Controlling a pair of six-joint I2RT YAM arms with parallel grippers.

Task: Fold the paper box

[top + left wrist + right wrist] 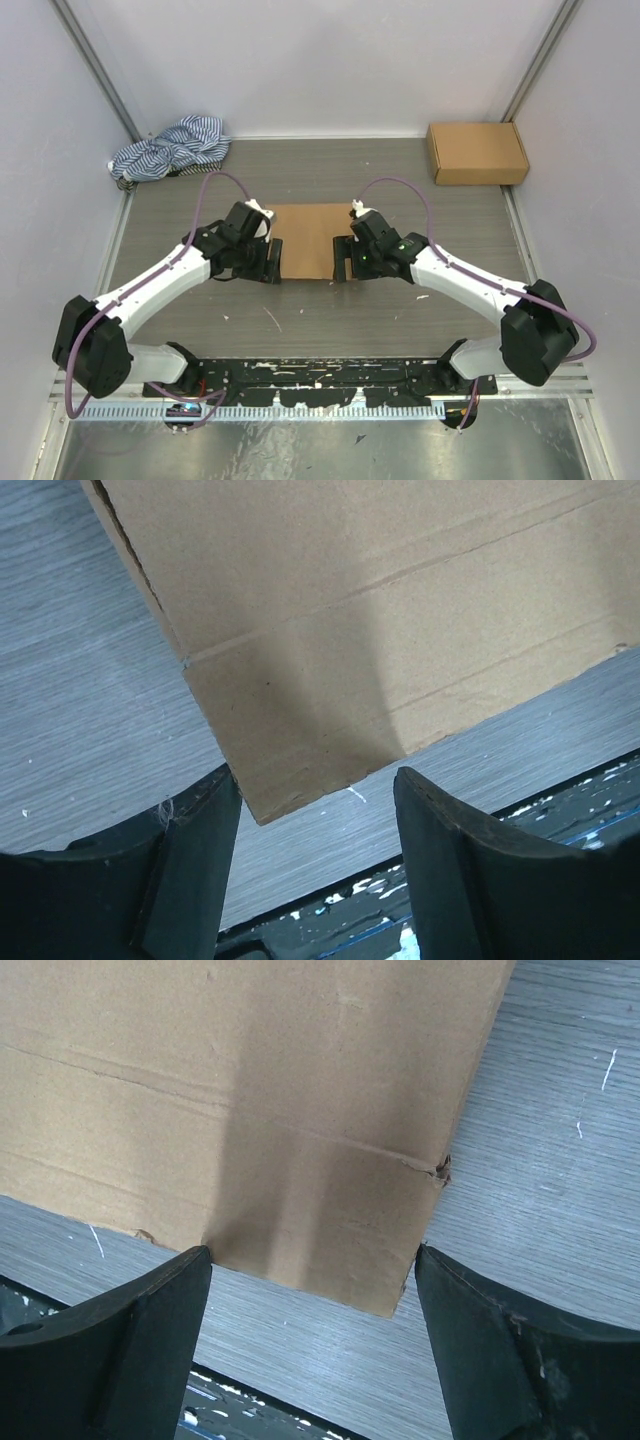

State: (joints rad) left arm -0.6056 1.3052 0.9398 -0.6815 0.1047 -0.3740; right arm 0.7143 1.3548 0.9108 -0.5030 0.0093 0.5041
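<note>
The paper box (310, 238) lies flat on the grey table between the two arms, a plain brown cardboard sheet with crease lines. My left gripper (272, 262) is open at its near left corner; in the left wrist view the box corner (380, 630) sits just ahead of the open gripper (318, 780), close to the left finger. My right gripper (342, 262) is open at the near right corner; in the right wrist view the box edge (250, 1110) lies just ahead of the open gripper (312, 1252). Neither gripper holds anything.
A second, closed brown cardboard box (477, 152) stands at the back right. A blue-and-white striped cloth (170, 148) is bunched at the back left. White walls enclose the table on three sides. A black rail (330, 375) runs along the near edge.
</note>
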